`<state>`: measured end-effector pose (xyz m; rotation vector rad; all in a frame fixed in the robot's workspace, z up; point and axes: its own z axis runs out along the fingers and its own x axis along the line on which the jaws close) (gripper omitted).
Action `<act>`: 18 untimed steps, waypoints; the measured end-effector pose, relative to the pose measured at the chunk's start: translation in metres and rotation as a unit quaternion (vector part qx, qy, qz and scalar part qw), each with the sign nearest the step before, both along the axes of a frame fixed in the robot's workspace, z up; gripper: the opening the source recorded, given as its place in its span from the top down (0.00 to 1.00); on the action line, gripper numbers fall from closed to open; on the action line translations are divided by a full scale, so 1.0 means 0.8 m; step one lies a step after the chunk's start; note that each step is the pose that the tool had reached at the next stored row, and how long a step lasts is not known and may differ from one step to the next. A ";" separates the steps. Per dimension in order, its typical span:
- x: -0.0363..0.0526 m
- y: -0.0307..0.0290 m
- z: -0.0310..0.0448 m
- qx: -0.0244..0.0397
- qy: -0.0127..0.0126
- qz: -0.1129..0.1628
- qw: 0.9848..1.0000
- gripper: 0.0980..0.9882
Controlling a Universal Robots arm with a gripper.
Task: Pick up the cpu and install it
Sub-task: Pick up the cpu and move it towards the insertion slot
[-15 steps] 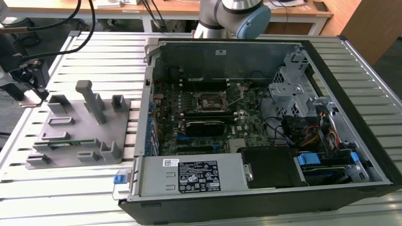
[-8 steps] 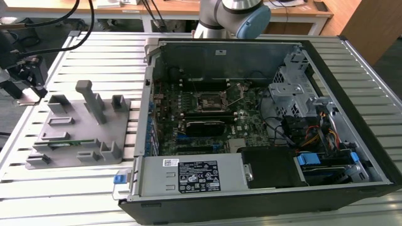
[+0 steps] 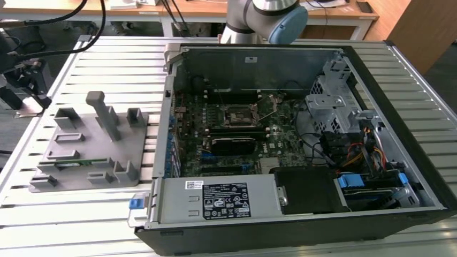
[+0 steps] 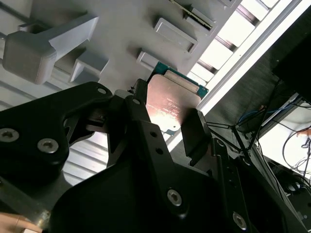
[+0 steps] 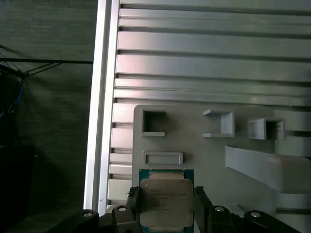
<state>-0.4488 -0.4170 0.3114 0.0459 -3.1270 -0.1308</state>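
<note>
Aluminium slats make up the long silvery table (image 3: 107,59), and on it sits the landmark for everything else: a flat grey plastic fixture block (image 3: 107,150) with upright posts and square pockets. In both wrist views the block (image 5: 204,165) (image 4: 121,29) lies close to the table's bright rim (image 5: 102,97).

Just beside the block, on the exterior view's right, stands a big black computer case (image 3: 421,160), open on top. Beyond the case, well apart from the block, a silver and pale blue joint of the robot arm (image 3: 264,16) rises.

Inside the case lies a dark green motherboard (image 3: 279,139). On it is a black square socket with a metal frame (image 3: 239,115), well apart from the block.

The black two-fingered gripper (image 5: 166,204) (image 4: 167,121) hangs over the block at the side nearest the table's rim. Its fingers (image 5: 133,201) (image 4: 194,131) are closed against opposite edges of the cpu (image 5: 165,194) (image 4: 170,97), a small flat square chip with a silvery metal top and a thin green rim. The cpu is clamped between them over the block, just beside a shallow rectangular pocket (image 5: 163,158).

A narrow green circuit strip (image 3: 75,159) lies in a slot of the block.
</note>
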 end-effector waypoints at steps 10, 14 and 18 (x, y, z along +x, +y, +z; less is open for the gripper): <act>0.000 0.0000 0.0125 0.000 0.000 0.000 1.000 0.52; 0.000 0.0000 0.0171 0.000 0.000 0.000 1.000 0.52; 0.000 0.0000 0.0212 0.000 0.000 0.000 1.000 0.52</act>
